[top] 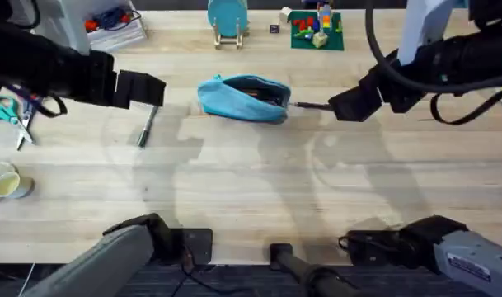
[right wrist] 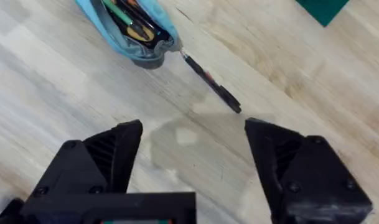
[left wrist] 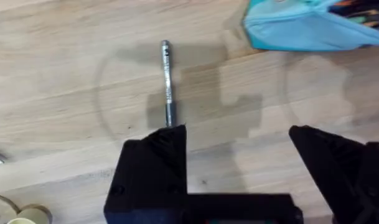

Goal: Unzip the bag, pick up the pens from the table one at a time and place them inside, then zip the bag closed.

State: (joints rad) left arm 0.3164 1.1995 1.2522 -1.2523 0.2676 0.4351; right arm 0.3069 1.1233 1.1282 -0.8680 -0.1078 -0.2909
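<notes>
The light blue bag (top: 244, 98) lies on the table (top: 251, 190) at centre back, its zipper open and coloured items showing inside (right wrist: 130, 22). A silver-grey pen (top: 145, 128) lies left of the bag, just below my left gripper (top: 156, 91); in the left wrist view the pen (left wrist: 168, 81) runs away from the open fingers (left wrist: 155, 162). A black pen (top: 310, 105) lies at the bag's right end, between the bag and my right gripper (top: 341, 107). The right wrist view shows that pen (right wrist: 211, 82) beyond the open fingers (right wrist: 114, 155).
Teal and orange scissors (top: 11, 111) lie at the far left, tape rolls (top: 3, 181) below them. A teal disc on a wooden stand (top: 227, 21) and a green plate with bricks (top: 316, 29) stand at the back. The table's front half is bare wood.
</notes>
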